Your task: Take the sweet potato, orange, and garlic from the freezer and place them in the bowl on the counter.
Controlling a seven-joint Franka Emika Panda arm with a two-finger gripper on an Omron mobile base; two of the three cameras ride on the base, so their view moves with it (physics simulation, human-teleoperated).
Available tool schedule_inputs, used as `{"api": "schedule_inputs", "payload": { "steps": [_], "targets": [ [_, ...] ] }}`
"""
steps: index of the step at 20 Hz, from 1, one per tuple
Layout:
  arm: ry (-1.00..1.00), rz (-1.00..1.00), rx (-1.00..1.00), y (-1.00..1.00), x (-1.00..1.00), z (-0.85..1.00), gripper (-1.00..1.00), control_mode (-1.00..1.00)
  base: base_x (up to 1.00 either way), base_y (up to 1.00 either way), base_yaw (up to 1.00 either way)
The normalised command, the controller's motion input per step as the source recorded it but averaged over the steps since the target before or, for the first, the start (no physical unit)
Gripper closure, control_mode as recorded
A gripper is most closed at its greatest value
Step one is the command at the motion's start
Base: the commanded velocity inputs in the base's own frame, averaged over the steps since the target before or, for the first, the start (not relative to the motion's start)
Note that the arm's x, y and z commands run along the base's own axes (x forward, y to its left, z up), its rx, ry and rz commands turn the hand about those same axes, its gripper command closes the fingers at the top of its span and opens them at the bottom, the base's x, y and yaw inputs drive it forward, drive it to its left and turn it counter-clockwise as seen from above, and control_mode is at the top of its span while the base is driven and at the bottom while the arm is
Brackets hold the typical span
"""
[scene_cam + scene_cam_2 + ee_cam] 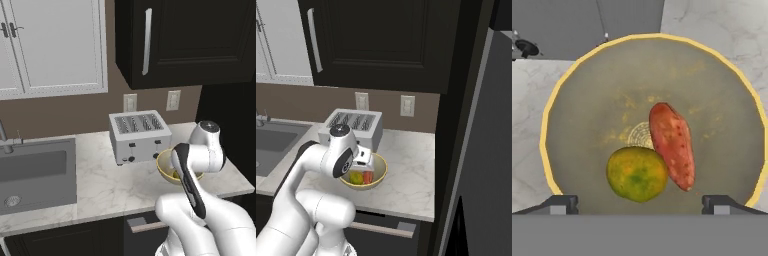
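- Surveying from the left base view: the bowl [167, 169] sat on the counter [110, 187], just right of and nearer than the toaster [139, 136], its right part hidden behind the arm's wrist. The sink [35, 172] lay well apart at the left. The hand itself was masked by the arm here; its state could not be told from this side.
- Right base view: the gripper [363, 162] hung directly over the bowl [378, 175], near its far-left rim. Inside lay the orange [357, 178] and the sweet potato [368, 176], side by side. The dark freezer side [476, 150] rose at the right, well apart from the bowl.
- Hand view: the fingertips [561, 204] stood far apart at the two sides, released, with nothing between them. The orange [637, 173] and the sweet potato [673, 145] rested touching near the bowl's centre, the bowl [549, 115] ringing both. No garlic was to be seen in the bowl.
- Judgement, step in hand: the drop looked finished, two of three items delivered. To do it well, the hand should rise straight up with fingers wide before swinging right, so neither the rim nor the toaster is clipped and the bowl is not dragged.
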Motion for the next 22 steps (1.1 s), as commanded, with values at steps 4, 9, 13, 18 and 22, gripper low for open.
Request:
{"api": "schedule_inputs", "payload": {
  "steps": [4,9,13,18,22],
  "targets": [
    [-0.03,0.0,0.0,0.0,-0.32,0.51,-1.0,-1.0,0.0,0.0,0.0],
    [-0.02,0.0,0.0,0.0,-0.36,0.62,-1.0,-1.0,0.0,0.0,0.0],
    [-0.04,0.0,0.0,0.0,-0.41,0.69,-1.0,-1.0,0.0,0.0,0.0],
    [-0.06,0.0,0.0,0.21,-0.39,0.67,-1.0,-1.0,0.0,0.0,0.0],
    [-0.01,0.0,0.0,0.33,-0.47,0.56,-1.0,-1.0,0.0,0.0,0.0]
  ]
}}
